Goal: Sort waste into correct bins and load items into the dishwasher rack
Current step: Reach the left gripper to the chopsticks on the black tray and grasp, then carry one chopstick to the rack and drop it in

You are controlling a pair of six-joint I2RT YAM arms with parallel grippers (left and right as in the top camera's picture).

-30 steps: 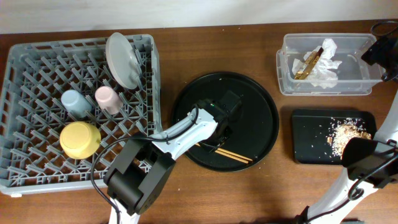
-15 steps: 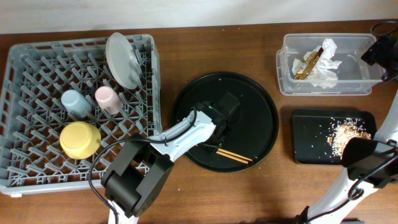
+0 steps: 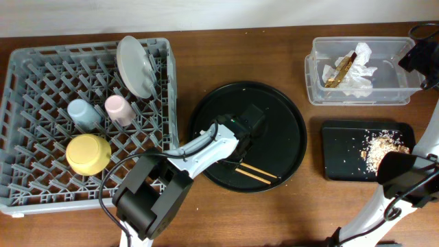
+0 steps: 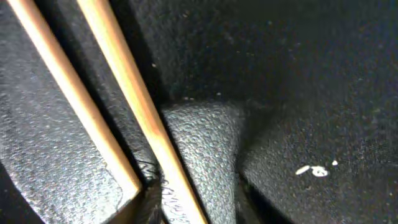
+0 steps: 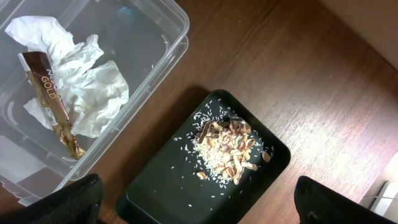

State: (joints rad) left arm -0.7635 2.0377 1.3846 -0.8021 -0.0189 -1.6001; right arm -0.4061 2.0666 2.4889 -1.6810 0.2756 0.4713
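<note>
- The left arm [image 3: 199, 147] reaches from the 6 o'clock edge of the desk [image 3: 206, 55] toward 1 o'clock. Its wrist is bent down over the round black tray [image 3: 288, 123] at the middle of the desk.
- The chopsticks [image 3: 257, 171] lie side by side on that tray, near its 5 o'clock rim. From overhead the wrist hides the ends nearest the arm.
- The left wrist camera sits very close. The two sticks [image 4: 124, 106] run from 11 o'clock down to 6 o'clock across the textured black tray.
- The frame cuts off most of each finger. I cannot tell whether they pinch the sticks or only straddle them.
- The right arm [image 3: 405, 175] runs up the 3 o'clock edge of the desk and is partly out of the overhead view. Its head sits just beside the clear tub [image 3: 312, 75] at 2 o'clock.
- The right fingers [image 5: 345, 199] show only as dark blurs in the two lower corners of the right wrist view. They are spread wide with nothing between them.
- The napkin [image 5: 93, 87] and the gold wrapper [image 5: 53, 99] are inside the tub.
- The food scraps [image 5: 227, 146] are heaped in the shallow black tray [image 5: 168, 180] at 4 o'clock on the desk, with loose grains scattered around the heap.
- The rack [image 3: 41, 75] fills the 9 o'clock side of the desk. It holds the plate [image 3: 134, 65] on edge at the rack's 1 o'clock, the blue cup [image 3: 82, 113] and pink cup [image 3: 118, 108] near its middle, and the yellow bowl [image 3: 88, 153] toward 7 o'clock.
</note>
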